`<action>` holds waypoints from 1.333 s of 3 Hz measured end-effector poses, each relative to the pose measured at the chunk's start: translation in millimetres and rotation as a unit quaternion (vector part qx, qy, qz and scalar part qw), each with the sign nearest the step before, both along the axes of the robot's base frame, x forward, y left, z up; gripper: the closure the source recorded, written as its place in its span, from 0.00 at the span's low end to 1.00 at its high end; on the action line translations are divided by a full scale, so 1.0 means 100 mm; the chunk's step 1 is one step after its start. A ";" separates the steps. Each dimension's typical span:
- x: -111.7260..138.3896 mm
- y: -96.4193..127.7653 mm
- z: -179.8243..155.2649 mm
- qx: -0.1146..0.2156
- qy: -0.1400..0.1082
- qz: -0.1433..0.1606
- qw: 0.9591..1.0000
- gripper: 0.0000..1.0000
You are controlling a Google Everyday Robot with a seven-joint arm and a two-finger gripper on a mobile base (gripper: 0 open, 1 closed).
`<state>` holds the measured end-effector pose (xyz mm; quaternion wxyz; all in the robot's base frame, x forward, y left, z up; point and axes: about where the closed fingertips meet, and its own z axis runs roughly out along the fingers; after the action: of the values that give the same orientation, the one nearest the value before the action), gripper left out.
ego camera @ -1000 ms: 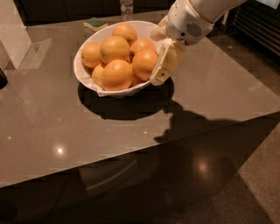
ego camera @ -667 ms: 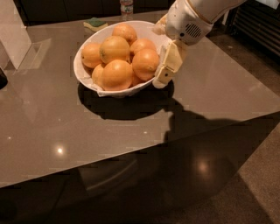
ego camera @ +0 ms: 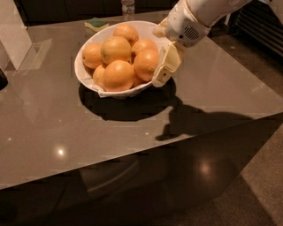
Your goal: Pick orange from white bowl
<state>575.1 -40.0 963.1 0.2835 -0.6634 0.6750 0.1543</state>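
Note:
The white bowl [ego camera: 85, 73] stands on the grey table, far centre, piled with several oranges. One orange [ego camera: 146, 64] lies at the pile's right side. My gripper [ego camera: 162, 67] hangs at the bowl's right rim, its cream-coloured end right against that orange. A larger orange [ego camera: 118, 75] sits in front and another orange [ego camera: 116, 48] lies on top. The side of the gripper behind the fruit is hidden.
A green and yellow sponge [ego camera: 96, 24] and a bottle [ego camera: 128, 8] stand at the table's far edge. A white upright object [ego camera: 13, 33] is at the far left. The table's front edge [ego camera: 146, 150] drops to a dark floor.
The gripper has stayed at the bowl's right rim next to the same orange, with only a slight sideways wobble. The oranges and the bowl have not moved.

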 end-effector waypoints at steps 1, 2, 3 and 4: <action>0.17 0.01 -0.06 0.019 0.004 -0.003 1.000 0.01; 0.30 -0.01 -0.15 0.031 0.016 -0.014 0.999 0.06; 0.36 -0.03 -0.26 0.045 0.028 -0.028 0.998 0.25; 0.40 0.00 -0.29 0.053 0.035 -0.032 0.997 0.30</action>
<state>615.1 -39.7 934.4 0.2995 -0.6194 0.6965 0.2037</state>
